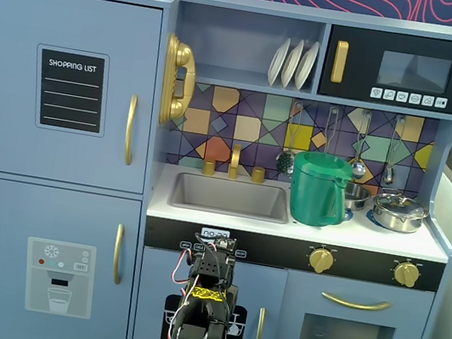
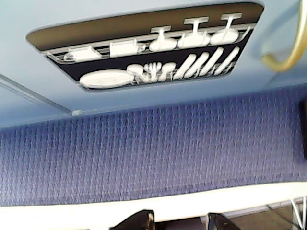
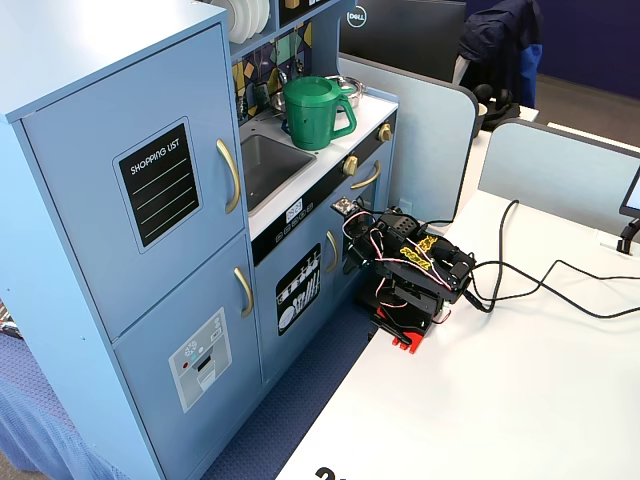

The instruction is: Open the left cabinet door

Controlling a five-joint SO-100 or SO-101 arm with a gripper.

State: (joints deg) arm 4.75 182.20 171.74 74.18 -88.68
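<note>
Left cabinet door [image 1: 67, 86] sits shut at the toy kitchen's upper left in both fixed views, gold handle [image 1: 130, 129] on its right edge. Only the wrist view shows the dish-rack door [image 2: 144, 52] close up, above blue carpet [image 2: 153, 148]. The gripper [image 2: 175, 221] barely shows; I cannot tell its state. A green pitcher [image 1: 319, 189] stands right of the sink [image 1: 230, 196].

Concealed and cropped regions across the three views.
In a fixed view the arm [image 1: 201, 316] is cut by the bottom edge and hides part of the dish-rack door [image 1: 249, 324]; the gripper [image 2: 177, 221] shows only two dark fingertips at the wrist view's lower edge, so I cannot tell its aperture. The gold handle [image 2: 285, 60] there runs off the right edge. Microwave button symbols [image 1: 405, 97] are too small to read.
</note>
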